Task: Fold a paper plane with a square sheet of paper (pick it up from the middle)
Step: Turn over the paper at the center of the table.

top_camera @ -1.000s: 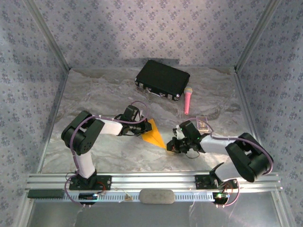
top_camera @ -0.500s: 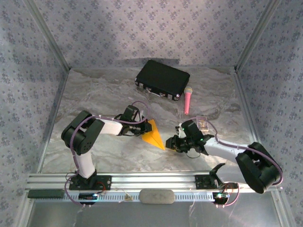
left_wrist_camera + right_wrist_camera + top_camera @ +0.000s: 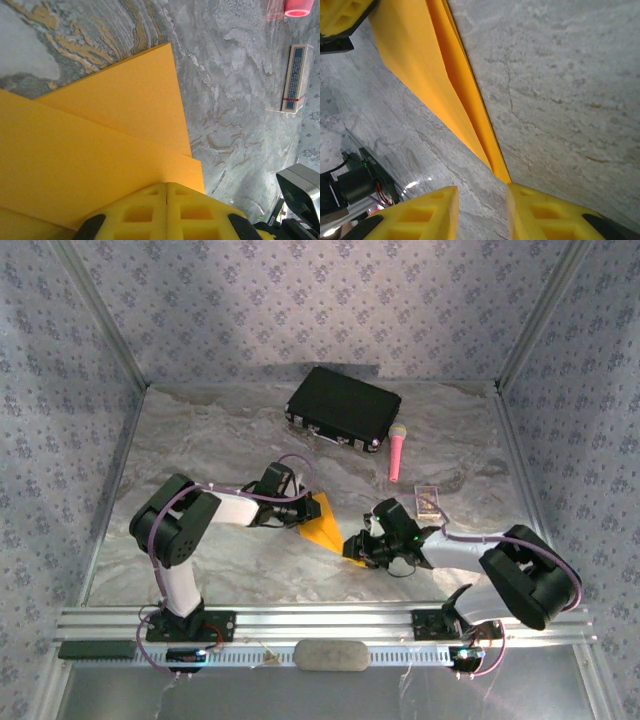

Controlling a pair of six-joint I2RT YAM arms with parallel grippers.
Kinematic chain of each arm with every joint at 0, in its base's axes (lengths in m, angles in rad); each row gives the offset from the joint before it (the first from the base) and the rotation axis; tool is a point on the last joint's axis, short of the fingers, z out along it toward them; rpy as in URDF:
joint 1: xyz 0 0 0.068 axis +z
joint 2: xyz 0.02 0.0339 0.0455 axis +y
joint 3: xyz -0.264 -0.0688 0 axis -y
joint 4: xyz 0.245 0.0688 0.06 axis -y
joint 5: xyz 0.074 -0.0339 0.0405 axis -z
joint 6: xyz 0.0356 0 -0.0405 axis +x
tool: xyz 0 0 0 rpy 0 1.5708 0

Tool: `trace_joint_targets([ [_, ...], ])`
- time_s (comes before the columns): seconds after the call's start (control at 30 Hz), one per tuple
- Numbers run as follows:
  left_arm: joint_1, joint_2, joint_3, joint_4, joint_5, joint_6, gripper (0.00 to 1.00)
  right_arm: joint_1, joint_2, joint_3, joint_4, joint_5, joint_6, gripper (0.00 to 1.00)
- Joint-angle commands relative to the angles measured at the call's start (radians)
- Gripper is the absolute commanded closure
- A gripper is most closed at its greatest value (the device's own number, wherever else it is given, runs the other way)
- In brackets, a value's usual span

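Square sheet of paper (image 3: 325, 525): orange-yellow and already creased into a pointed wedge. It lies mid-bench (image 3: 200, 440), with the wide end toward the upper left of the overhead frame and the point toward the lower right.

Change noted: a second ago the right gripper (image 3: 358, 548) sat at the point with its jaws together. Half a second ago the jaws were still together and the gripper had drawn off to the right, leaving the point free. Now it is back at the point with the jaws parted. The wedge itself has hardly shifted.

Meaning (judgement): a withdrawal and re-approach, probably to take a fresh hold for the next crease. The dart is not yet made.

Right jaws: apart. In the right wrist view the point (image 3: 502, 175) reaches the mouth of the gap at lower centre, just beside the inner edge of the right-hand jaw. Whether it touches cannot be told.

Left gripper (image 3: 166, 187): jaws together on the wide end. The left wrist view shows the sheet's broad face spread beyond the tips. This looks like pinning it to the bench rather than pinching, though that is not certain.

Also present: a black case (image 3: 343, 407) and a pink microphone (image 3: 396, 450) at upper centre, well apart from the sheet.
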Motion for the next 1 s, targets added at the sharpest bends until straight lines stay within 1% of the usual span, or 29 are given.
trace_joint_targets([
  [0.0,0.001,0.004,-0.034,-0.082,-0.024,-0.007,1.00,0.006,0.024,-0.007,0.005,0.037,0.032,0.69],
  [0.13,0.004,0.004,-0.037,-0.075,-0.024,-0.016,1.00,0.007,-0.019,-0.011,-0.010,0.049,0.047,0.69],
  [0.27,0.008,0.008,-0.039,-0.076,-0.030,-0.024,1.00,0.003,-0.088,-0.010,-0.095,0.078,0.034,0.69],
  [0.37,0.008,0.013,-0.044,-0.061,-0.028,-0.036,1.00,-0.001,-0.088,-0.018,-0.091,0.070,0.039,0.68],
  [0.73,0.009,0.022,-0.044,-0.051,-0.021,-0.049,1.00,0.003,-0.011,-0.023,0.001,0.049,0.065,0.67],
  [0.87,0.008,0.023,-0.044,-0.048,-0.020,-0.051,1.00,0.001,0.002,-0.020,0.063,0.038,0.074,0.71],
  [0.97,0.009,0.022,-0.045,-0.047,-0.018,-0.052,1.00,0.000,-0.005,-0.005,0.081,0.040,0.079,0.71],
])
